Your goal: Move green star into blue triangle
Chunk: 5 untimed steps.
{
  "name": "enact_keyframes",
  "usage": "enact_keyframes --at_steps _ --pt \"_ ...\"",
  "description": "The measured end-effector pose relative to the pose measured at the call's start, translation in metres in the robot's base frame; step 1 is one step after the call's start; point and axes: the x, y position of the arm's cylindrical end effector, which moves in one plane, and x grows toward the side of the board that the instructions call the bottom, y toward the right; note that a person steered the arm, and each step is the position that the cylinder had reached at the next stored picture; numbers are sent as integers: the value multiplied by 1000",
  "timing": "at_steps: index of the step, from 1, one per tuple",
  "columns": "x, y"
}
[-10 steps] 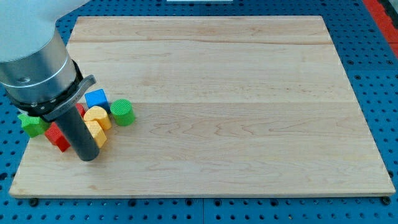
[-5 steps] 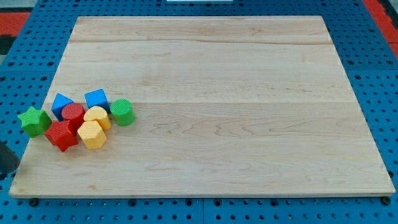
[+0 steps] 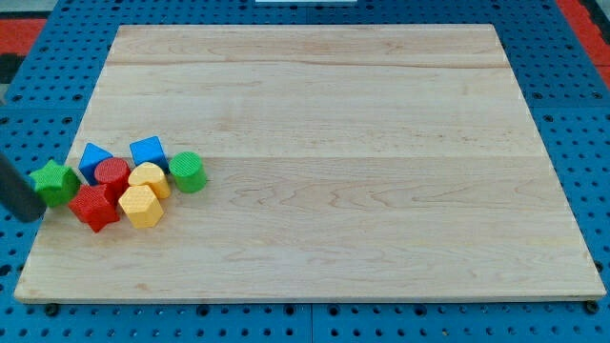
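Observation:
The green star [image 3: 55, 182] lies at the board's left edge. The blue triangle [image 3: 93, 158] sits just to its upper right, with a small gap between them. My tip [image 3: 32, 218] shows as a dark rod at the view's left edge, just left of and below the green star, close to it or touching it.
A cluster sits right of the star: a red cylinder [image 3: 112, 173], a red block [image 3: 93, 207], a blue cube [image 3: 149, 151], a yellow round block [image 3: 151, 178], a yellow hexagon [image 3: 142, 206] and a green cylinder [image 3: 187, 171]. The wooden board [image 3: 324, 162] rests on blue pegboard.
The arm swung off the cluster to the view's left. The rod now stands beside the green star, which has shifted slightly to the right.

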Motion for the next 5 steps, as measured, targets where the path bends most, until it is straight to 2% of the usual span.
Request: enact_keyframes --at_steps 2,5 --pt "-42 0" --pt "-42 16"
